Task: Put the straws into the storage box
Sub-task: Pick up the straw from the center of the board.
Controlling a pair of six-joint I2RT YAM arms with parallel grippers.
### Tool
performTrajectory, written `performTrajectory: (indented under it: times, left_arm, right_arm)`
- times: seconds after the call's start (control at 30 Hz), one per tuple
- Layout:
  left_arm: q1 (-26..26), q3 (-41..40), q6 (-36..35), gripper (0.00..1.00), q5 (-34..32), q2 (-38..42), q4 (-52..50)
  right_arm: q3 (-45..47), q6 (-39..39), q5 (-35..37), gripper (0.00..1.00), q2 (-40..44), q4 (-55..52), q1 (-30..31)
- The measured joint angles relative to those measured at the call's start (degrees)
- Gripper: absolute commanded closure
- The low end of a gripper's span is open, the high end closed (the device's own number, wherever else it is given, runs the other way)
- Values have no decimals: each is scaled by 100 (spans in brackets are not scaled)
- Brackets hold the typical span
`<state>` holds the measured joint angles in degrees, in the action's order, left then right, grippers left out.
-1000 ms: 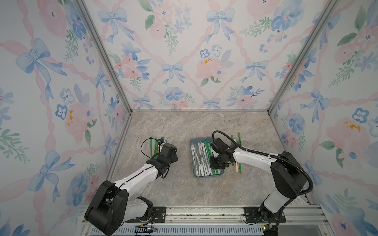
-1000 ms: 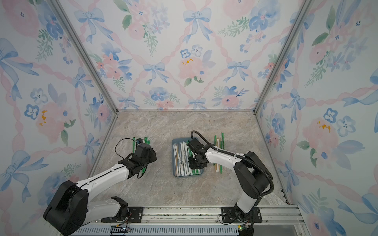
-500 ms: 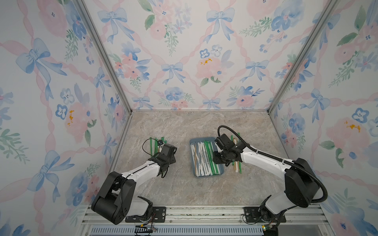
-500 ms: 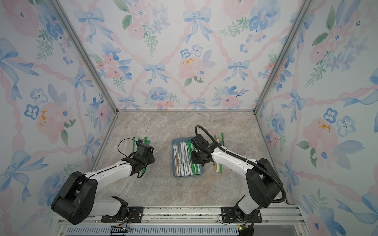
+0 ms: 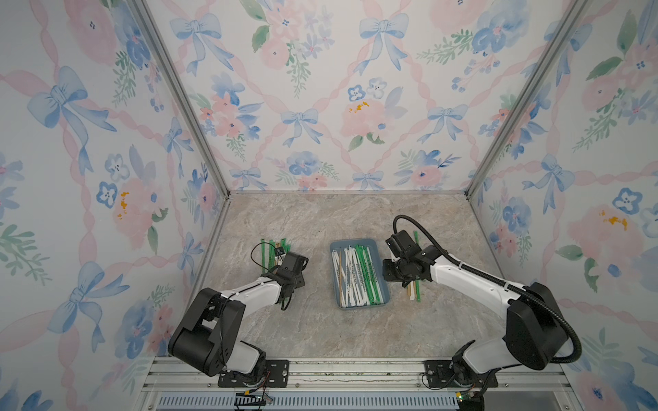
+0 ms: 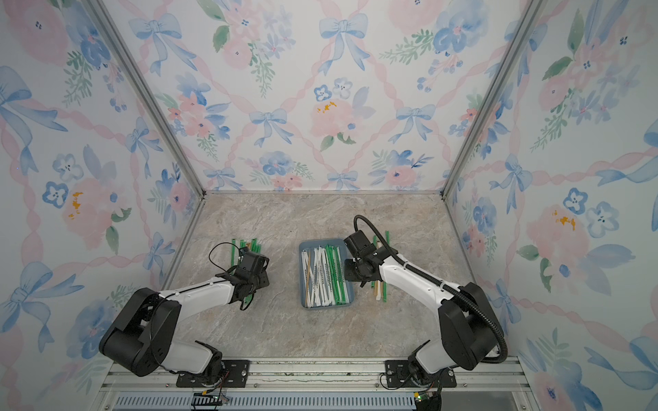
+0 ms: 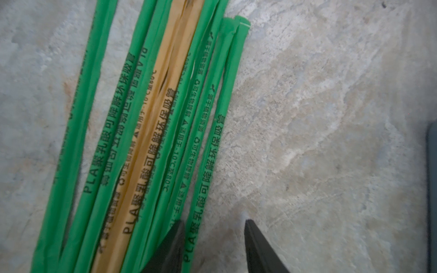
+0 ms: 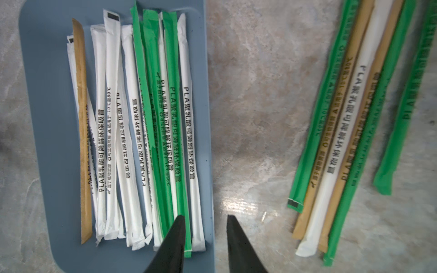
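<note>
The left gripper (image 7: 214,222) is part open, jaws straddling one green straw (image 7: 208,153) at the edge of a loose pile (image 7: 142,118) on the marble tabletop (image 7: 331,118). The right gripper (image 8: 205,216), part open and empty, hovers over the rim of the storage box (image 8: 47,71), which holds white, green and tan straws (image 8: 142,118). More straws lie loose beside it.

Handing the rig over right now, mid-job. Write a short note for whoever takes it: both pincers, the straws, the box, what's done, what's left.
Left pincer: open, straddling the outermost green straw of the left pile, not gripping it.
Right pincer: open, empty, over the storage box edge.
Done: boxed straws, white, green and one tan, lie flat inside.
Left: the left pile (green, tan) and the right pile (green, tan, white), both on the table.
</note>
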<state>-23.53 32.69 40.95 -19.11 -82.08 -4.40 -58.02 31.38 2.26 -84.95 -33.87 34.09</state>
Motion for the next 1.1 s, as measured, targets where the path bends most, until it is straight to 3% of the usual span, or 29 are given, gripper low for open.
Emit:
performTrajectory:
  times: [0.33,0.53,0.67,0.87,1.1]
  left_arm:
    - [0,0,-46,70,-2,-94,22]
    - [0,11,-39,93,9,-160,116]
    - [0,33,-68,99,72,-177,160]
    - [-50,33,-42,100,212,-111,111]
    - [-520,142,83,100,378,138,-4]
  right_arm:
    - [275,-225,-2,68,481,-96,-802]
    - [487,-433,-7,68,737,-153,-1534]
    - [603,-555,-7,68,758,-151,-1930]
    - [715,-688,-11,68,758,-125,-2267]
    - [809,-745,-59,68,758,-22,-2420]
